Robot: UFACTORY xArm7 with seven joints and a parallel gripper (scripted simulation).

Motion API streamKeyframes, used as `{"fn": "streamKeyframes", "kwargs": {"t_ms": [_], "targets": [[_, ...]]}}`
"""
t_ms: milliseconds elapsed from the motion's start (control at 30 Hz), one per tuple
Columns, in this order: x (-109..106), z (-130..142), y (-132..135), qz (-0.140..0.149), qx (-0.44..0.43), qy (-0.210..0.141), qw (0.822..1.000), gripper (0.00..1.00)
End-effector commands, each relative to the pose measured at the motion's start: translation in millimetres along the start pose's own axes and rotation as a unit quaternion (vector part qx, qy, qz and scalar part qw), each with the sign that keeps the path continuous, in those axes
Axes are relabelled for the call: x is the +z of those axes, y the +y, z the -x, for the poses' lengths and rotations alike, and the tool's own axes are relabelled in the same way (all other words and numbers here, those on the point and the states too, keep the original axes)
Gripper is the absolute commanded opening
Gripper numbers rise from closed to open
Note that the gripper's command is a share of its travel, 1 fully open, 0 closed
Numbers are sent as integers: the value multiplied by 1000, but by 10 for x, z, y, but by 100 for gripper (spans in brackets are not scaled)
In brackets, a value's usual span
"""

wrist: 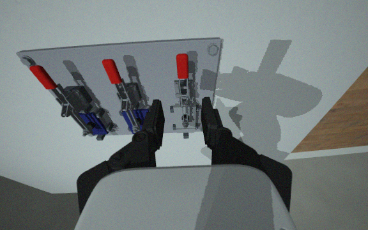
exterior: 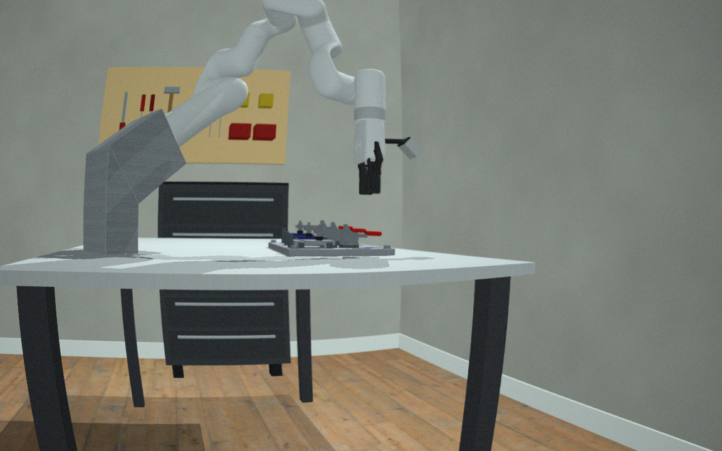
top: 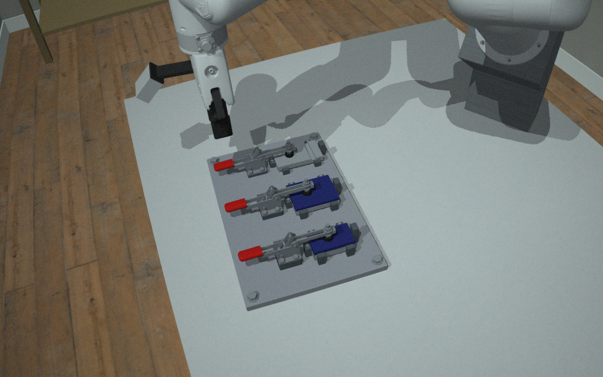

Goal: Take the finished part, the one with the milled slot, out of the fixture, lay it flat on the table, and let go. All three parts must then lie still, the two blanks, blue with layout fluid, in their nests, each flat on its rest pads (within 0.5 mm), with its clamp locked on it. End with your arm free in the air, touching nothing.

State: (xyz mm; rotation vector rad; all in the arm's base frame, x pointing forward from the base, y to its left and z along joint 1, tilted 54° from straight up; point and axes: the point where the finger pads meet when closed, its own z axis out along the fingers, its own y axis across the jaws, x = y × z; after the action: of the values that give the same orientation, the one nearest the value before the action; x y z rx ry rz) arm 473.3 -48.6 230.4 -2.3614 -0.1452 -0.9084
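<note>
A grey fixture plate (top: 294,220) lies on the white table with three toggle clamps, each with a red handle. The far nest holds the grey finished part (top: 297,161) with a milled slot, under its clamp (top: 256,159). The middle nest holds a blue blank (top: 315,192) and the near nest another blue blank (top: 334,237), each under a clamp arm. My gripper (top: 221,129) hangs well above the table beside the far edge of the plate, near the far clamp's red handle (top: 223,165). Its fingers stand half open with nothing between them.
The robot's grey base (top: 510,79) stands at the far right corner of the table. Wooden floor lies beyond the table's left edge. A dark drawer cabinet (exterior: 223,274) and a tool board (exterior: 195,114) stand behind the table.
</note>
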Motion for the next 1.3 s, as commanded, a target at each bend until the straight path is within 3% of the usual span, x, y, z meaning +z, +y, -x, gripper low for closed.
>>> {"fn": "streamKeyframes", "kwargs": {"t_ms": [0,333,767,1267], "targets": [[6,-69,23,-1,1,0,1000,47],[70,-69,23,-1,1,0,1000,47],[520,-68,23,-1,1,0,1000,47],[786,-68,22,-1,1,0,1000,47]]}}
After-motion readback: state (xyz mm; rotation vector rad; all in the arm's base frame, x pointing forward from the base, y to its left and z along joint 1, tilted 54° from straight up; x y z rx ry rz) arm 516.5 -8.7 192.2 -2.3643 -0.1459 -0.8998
